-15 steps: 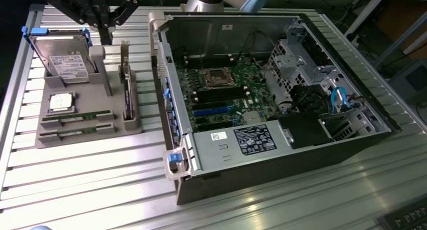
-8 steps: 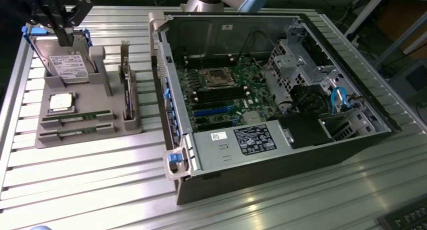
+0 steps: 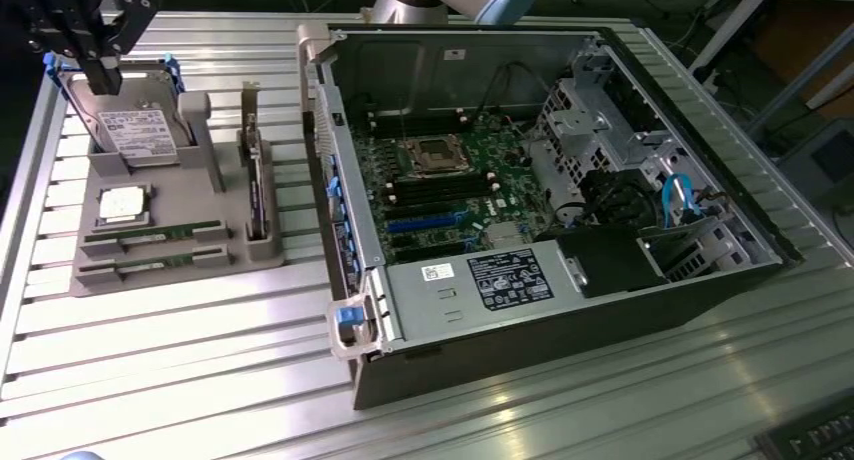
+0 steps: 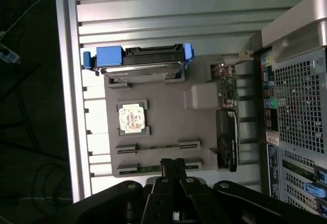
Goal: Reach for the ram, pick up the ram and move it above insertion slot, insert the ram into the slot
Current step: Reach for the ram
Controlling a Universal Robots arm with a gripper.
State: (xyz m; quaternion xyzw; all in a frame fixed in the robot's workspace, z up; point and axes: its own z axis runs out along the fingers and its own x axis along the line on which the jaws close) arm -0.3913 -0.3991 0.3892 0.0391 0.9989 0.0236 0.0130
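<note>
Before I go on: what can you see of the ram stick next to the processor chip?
The ram is a long, thin green stick, seated edge-up in the grey tray with grey blocks at both ends. It lies beside the processor chip, parallel to a second stick. Nothing grips it; the gripper hangs apart, near the hard drive.

Closed gripper (image 4: pixel 173 165), ram (image 4: pixel 158 146) in grey tray (image 4: pixel 168 124)

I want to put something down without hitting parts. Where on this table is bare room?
Bare table: the wide patch below the gray holder at the exterior view's lower left, and a strip beyond the computer case at its lower right. Crowded: the holder, carrying the hard drive, a processor and ram sticks, and the case's inside.
</note>
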